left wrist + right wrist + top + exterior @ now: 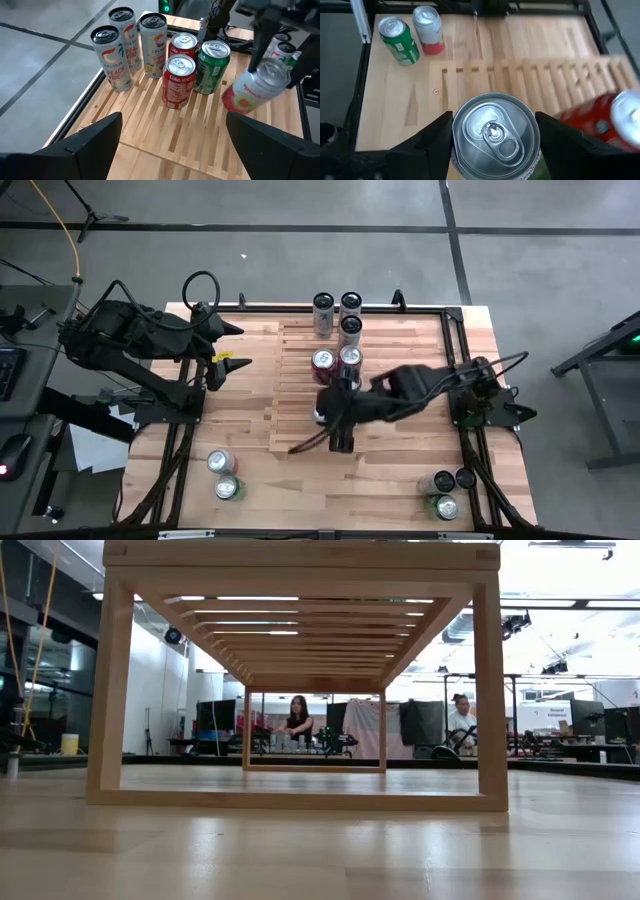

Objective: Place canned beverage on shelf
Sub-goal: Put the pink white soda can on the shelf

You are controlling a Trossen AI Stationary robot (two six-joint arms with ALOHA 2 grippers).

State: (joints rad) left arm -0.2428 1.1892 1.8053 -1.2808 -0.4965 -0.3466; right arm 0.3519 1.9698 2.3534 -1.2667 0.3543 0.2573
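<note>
Cans on my pale slatted wooden shelf (300, 380): six, one of them a green can (212, 67).
Right fingers (492, 137): pinching a silver-topped can (495, 131).
Left fingers (170, 145): spread, empty.

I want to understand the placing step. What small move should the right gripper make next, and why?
Probably lower the can onto the shelf beside the standing cans. The right gripper has its fingers on both sides of it, and in the left wrist view it hangs tilted above the slats.

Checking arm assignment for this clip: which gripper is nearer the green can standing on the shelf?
Right. The right gripper is over the shelf, holding a can close beside the green can. The left gripper hangs open off the shelf's left side, farther away.
</note>
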